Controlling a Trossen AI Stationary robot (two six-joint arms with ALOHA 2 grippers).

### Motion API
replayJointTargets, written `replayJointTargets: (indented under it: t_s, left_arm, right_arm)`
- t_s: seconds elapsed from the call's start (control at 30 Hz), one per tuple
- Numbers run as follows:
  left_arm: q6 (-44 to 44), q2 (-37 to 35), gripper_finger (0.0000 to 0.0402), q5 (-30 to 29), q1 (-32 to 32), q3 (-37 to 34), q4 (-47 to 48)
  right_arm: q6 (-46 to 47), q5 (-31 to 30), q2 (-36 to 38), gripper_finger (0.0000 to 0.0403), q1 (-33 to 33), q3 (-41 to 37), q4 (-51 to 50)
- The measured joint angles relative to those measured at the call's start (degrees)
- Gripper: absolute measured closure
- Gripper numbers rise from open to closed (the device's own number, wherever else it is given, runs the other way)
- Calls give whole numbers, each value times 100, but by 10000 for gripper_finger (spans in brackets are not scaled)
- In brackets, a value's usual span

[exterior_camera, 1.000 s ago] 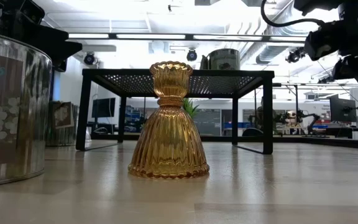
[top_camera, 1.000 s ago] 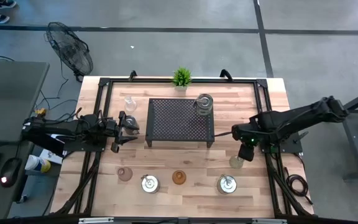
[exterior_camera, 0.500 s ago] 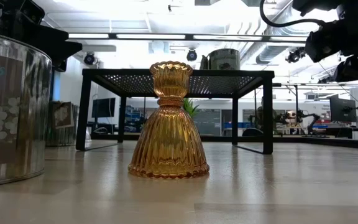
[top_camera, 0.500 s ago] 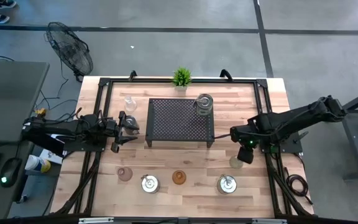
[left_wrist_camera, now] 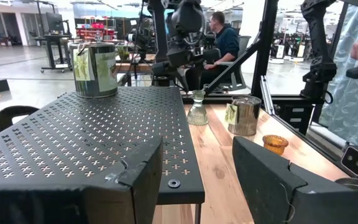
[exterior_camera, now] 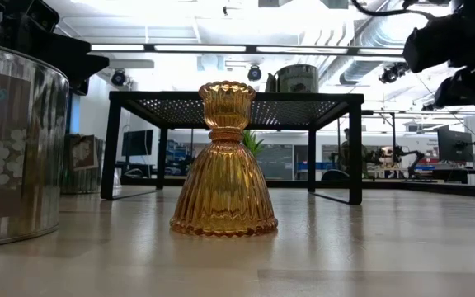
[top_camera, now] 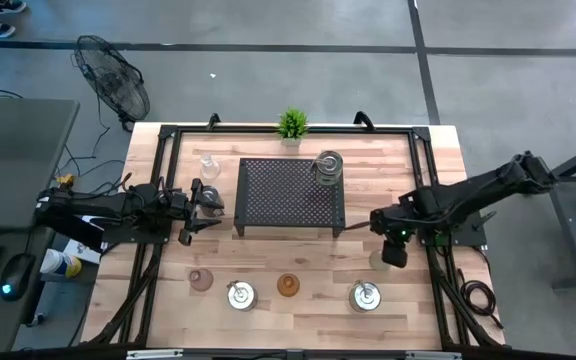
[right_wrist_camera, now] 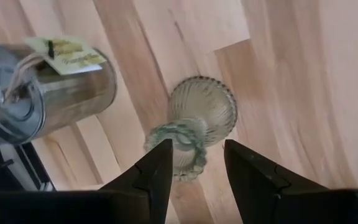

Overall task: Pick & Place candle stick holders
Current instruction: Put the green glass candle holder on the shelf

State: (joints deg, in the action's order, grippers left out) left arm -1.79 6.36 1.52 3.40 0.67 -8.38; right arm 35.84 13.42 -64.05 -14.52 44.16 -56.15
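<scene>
From above, the right gripper [top_camera: 394, 252] has slid a little closer to the table's front edge than it was a second ago, and it now sits nearly over the greenish glass holder [top_camera: 379, 262] that stands on the table [top_camera: 438, 150] off the rack's right front corner — the holder's pale rim just peeks out beside the gripper. The left gripper [top_camera: 200, 207] waits by the rack's left edge, unmoved.

At table height, the amber glass holder [exterior_camera: 224, 162] stands in front of the rack, untouched, with a silver tin holder [exterior_camera: 11, 144] close beside it; the right arm's dark bulk has crept upward at the rack's right side.

The left wrist view shows its own fingers [left_wrist_camera: 272, 180] spread, nothing between them, looking across the rack top at a tin holder [left_wrist_camera: 95, 60] set there.

The right wrist view settles it — the fingers [right_wrist_camera: 157, 171] are still well above the greenish holder's ribbed cup, not yet touching. The grasp is not lined up yet; shifting and lowering should come next.
</scene>
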Motion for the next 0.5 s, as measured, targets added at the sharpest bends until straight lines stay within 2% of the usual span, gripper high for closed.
replayJointTargets:
  t_s: [0.27, 0.5]
  left_arm:
    - [0, 1, 213, 0, 0, 0, 0]
    - [-1, -1, 213, 0, 0, 0, 0]
  right_arm:
    - [-195, -390, 0, 265, -423, 0, 119]
    - [-337, -677, 0, 265, -479, 1, 116]
